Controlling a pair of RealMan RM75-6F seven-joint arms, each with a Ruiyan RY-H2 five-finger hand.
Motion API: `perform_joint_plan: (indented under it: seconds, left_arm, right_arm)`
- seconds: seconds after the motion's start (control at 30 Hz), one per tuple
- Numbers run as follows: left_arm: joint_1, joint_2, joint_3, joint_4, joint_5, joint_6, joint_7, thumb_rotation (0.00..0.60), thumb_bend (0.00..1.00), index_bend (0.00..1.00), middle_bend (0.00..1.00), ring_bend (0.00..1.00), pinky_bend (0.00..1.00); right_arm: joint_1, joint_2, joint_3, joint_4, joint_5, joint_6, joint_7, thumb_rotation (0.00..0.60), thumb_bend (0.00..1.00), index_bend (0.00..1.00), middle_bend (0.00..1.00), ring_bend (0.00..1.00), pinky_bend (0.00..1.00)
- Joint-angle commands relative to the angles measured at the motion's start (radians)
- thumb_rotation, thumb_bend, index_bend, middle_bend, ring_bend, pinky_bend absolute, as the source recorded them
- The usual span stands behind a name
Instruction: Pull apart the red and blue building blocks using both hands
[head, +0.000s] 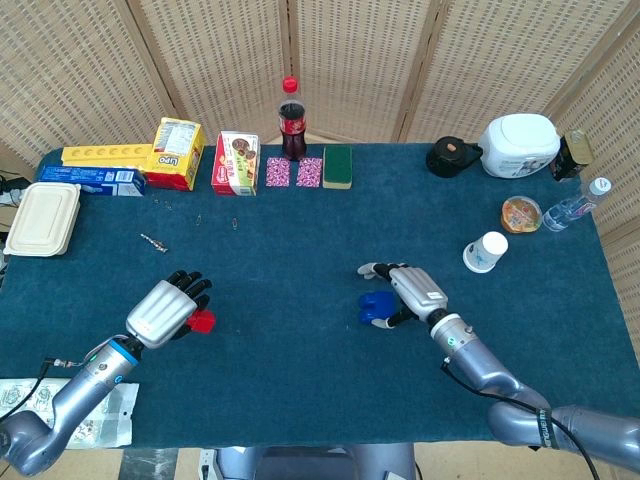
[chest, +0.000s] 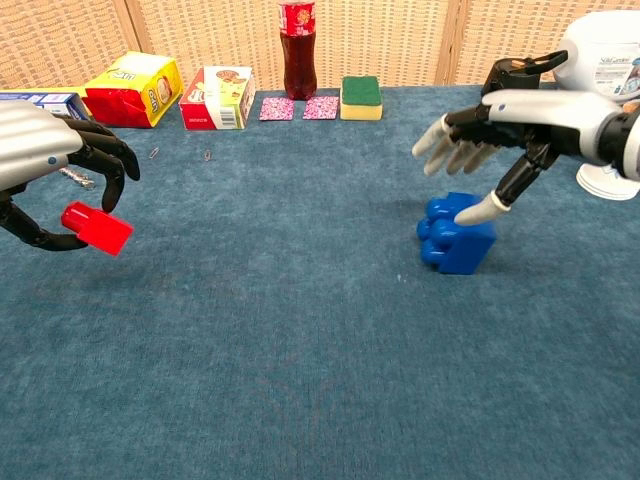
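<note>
The blue block (chest: 458, 235) lies on the blue tablecloth, right of centre, also seen as the blue block (head: 377, 309) in the head view. My right hand (chest: 480, 145) hovers just above it with fingers spread; only the thumb tip reaches the block's top edge. At the left, my left hand (chest: 55, 165) curls around the red block (chest: 97, 228) and holds it low over the cloth. In the head view the left hand (head: 165, 310) hides most of the red block (head: 203, 321), and the right hand (head: 415, 290) sits beside the blue one. The two blocks are far apart.
Along the far edge stand a cola bottle (head: 291, 120), snack boxes (head: 236, 162), a yellow box (head: 178, 152) and a green sponge (head: 337, 166). A paper cup (head: 485, 251) and a water bottle (head: 575, 207) are at the right. A lunch box (head: 42, 217) lies far left.
</note>
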Motion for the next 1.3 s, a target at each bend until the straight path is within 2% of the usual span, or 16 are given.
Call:
perform_joint_plan:
  seconds: [0.03,0.1,0.17,0.43,0.67,0.87,1.07,1.3]
  left_arm:
    - [-0.012,-0.002,-0.02,-0.029,-0.052,-0.04,0.045,0.6,0.21,0.37,0.28,0.18,0.29]
    - [-0.011,0.0,-0.031,-0.047,-0.077,-0.043,0.068,0.6,0.19,0.25,0.25,0.16,0.29]
    - [-0.007,0.005,-0.037,-0.064,-0.091,-0.038,0.074,0.6,0.18,0.22,0.24,0.16,0.29]
    - [0.034,0.062,-0.036,-0.117,-0.084,0.035,0.038,0.6,0.18,0.21,0.24,0.15,0.29]
    - [0.128,0.156,-0.019,-0.151,-0.044,0.189,-0.083,0.6,0.18,0.21,0.24,0.15,0.29]
    - [0.209,0.22,-0.005,-0.154,-0.04,0.299,-0.137,0.6,0.18,0.21,0.24,0.15,0.29]
    - [0.295,0.257,0.007,-0.146,-0.056,0.386,-0.199,0.6,0.18,0.21,0.24,0.15,0.29]
    - [0.387,0.255,0.019,-0.118,-0.076,0.467,-0.25,0.6,0.18,0.21,0.24,0.15,0.29]
  right_arm:
    - [-0.013,0.037,0.014,-0.039,-0.019,0.029,-0.002,0.6,0.21,0.18,0.24,0.24,0.19]
    - [-0.023,0.062,0.02,-0.065,-0.029,0.049,-0.004,0.6,0.21,0.18,0.24,0.24,0.19]
    - [-0.034,0.079,0.027,-0.083,-0.039,0.074,-0.005,0.6,0.21,0.18,0.25,0.24,0.19]
    - [-0.087,0.083,0.042,-0.079,-0.06,0.224,-0.079,0.6,0.21,0.27,0.33,0.3,0.24]
    - [-0.161,0.053,0.028,0.027,-0.116,0.396,-0.168,0.6,0.23,0.36,0.41,0.41,0.29]
    - [-0.233,0.085,0.011,0.037,-0.065,0.455,-0.235,0.6,0.23,0.37,0.43,0.4,0.29]
    - [-0.313,0.144,-0.007,-0.001,-0.053,0.504,-0.218,0.6,0.24,0.37,0.43,0.39,0.28]
    - [-0.399,0.168,-0.036,-0.006,-0.072,0.566,-0.189,0.6,0.23,0.37,0.43,0.39,0.26]
